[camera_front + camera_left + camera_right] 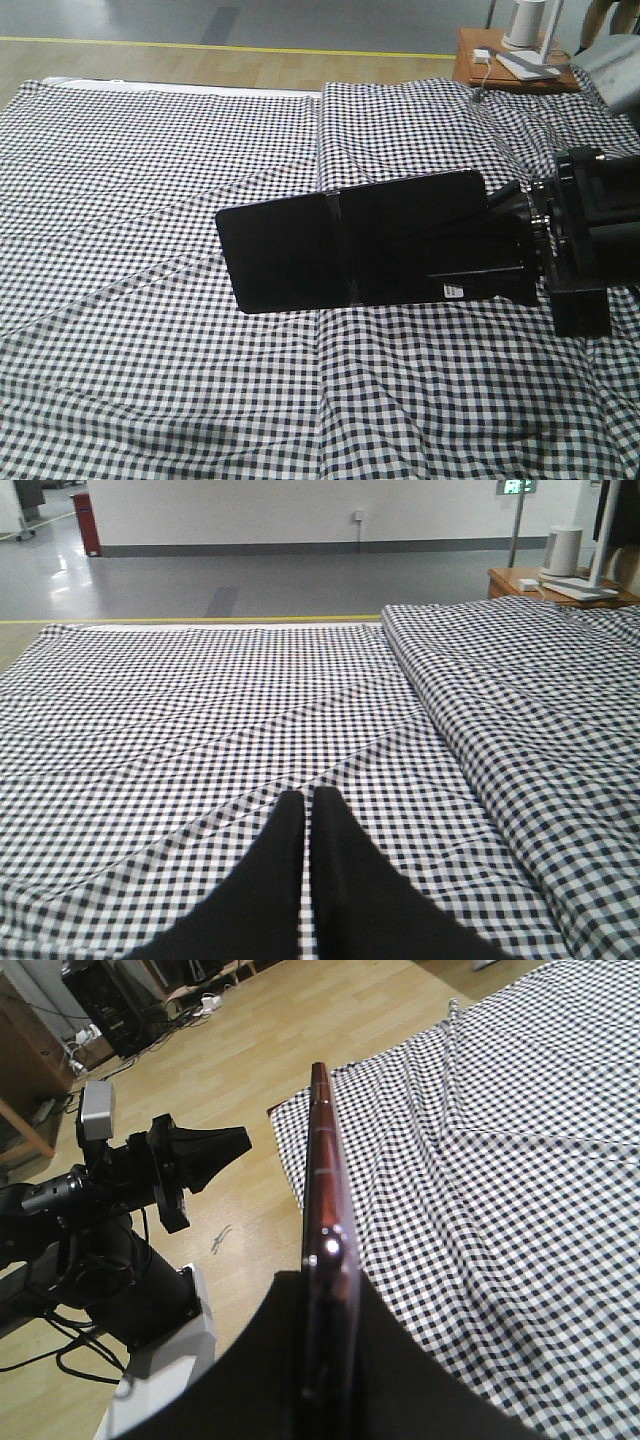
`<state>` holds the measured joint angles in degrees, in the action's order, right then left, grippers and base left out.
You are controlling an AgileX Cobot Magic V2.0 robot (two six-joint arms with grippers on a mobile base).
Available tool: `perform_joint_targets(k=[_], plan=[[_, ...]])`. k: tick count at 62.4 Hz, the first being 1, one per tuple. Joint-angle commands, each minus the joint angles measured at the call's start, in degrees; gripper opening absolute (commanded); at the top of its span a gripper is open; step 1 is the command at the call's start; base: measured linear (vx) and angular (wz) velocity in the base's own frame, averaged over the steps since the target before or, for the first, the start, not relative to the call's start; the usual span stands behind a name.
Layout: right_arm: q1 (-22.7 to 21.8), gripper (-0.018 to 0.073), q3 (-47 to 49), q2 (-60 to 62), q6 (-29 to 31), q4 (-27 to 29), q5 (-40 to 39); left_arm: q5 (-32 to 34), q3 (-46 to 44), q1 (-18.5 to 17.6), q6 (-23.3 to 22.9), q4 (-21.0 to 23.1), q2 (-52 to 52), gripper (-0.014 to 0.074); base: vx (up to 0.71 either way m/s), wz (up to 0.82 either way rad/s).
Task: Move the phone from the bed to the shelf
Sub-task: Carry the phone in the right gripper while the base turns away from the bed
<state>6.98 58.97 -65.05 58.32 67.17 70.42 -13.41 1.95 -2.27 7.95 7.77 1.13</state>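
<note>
A long black phone [350, 240] is seen in the front view, held roughly level just above a bed [150, 150] covered in a black-and-white check sheet. It is clamped at its 3 o'clock end by the jaws of the right gripper [497, 245], and its free end reaches toward 9 o'clock. In the right wrist view the phone is seen edge-on, pinched between the two jaws, with wooden floor [240, 1070] showing at 10 o'clock. The left gripper [305, 802] is held low over the sheet, its jaws together with nothing between them. A small wooden nightstand [500, 65] stands at 1 o'clock beyond the bed. The shelf cannot be made out with certainty in any view.

The carry to the shelf is judged to be the step in hand. Because the phone is gripped by one end only, most of its length is unsupported. A firm clamp is called for, and the swing is best made slowly so the glossy body is not levered out. The phone should be carried level, clear of the sheet's folds and of the left arm.
</note>
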Motion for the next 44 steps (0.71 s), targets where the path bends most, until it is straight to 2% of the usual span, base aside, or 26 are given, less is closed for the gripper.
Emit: perform_joint_targets(k=[1,44], plan=[[0.0,-0.0004,1.6,1.3,0.6,5.6,3.4,4.2,0.1,0.0,-0.2,0.5,0.3,0.0001,-0.05,0.19],[0.0,-0.0004,1.6,1.3,0.6,5.6,3.4,4.2,0.1,0.0,-0.2,0.5,0.3,0.0001,-0.06,0.26]])
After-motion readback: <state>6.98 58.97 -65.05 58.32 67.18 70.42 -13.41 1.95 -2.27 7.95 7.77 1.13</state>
